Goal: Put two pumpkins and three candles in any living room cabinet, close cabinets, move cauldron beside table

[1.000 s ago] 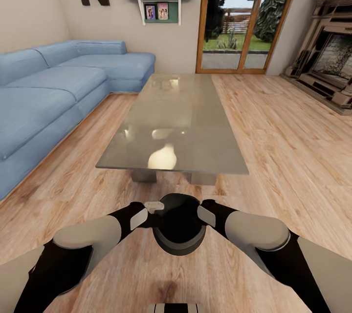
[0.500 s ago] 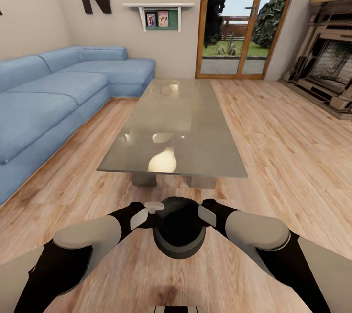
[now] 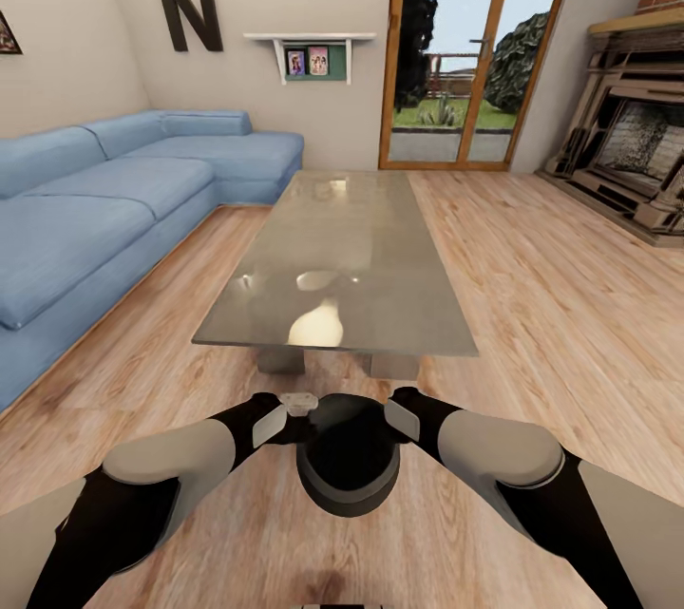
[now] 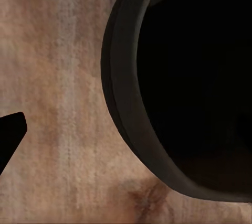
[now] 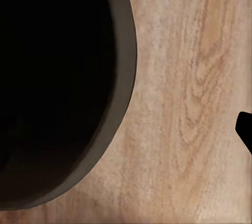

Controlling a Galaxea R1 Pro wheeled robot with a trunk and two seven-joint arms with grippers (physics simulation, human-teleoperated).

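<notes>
Hands flank cauldron (image 3: 348,452), grip apparently open, hard to tell; table (image 3: 342,248) ahead.

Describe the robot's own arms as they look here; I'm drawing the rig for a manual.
Both arms are built alike: glossy black segments alternate with rounded pale grey-beige shells. The left arm and right arm each end near the wrist in a black link carrying a small light grey plate. No cables or markings show. In the left wrist view a black pincer fingertip shows at the edge.
</notes>
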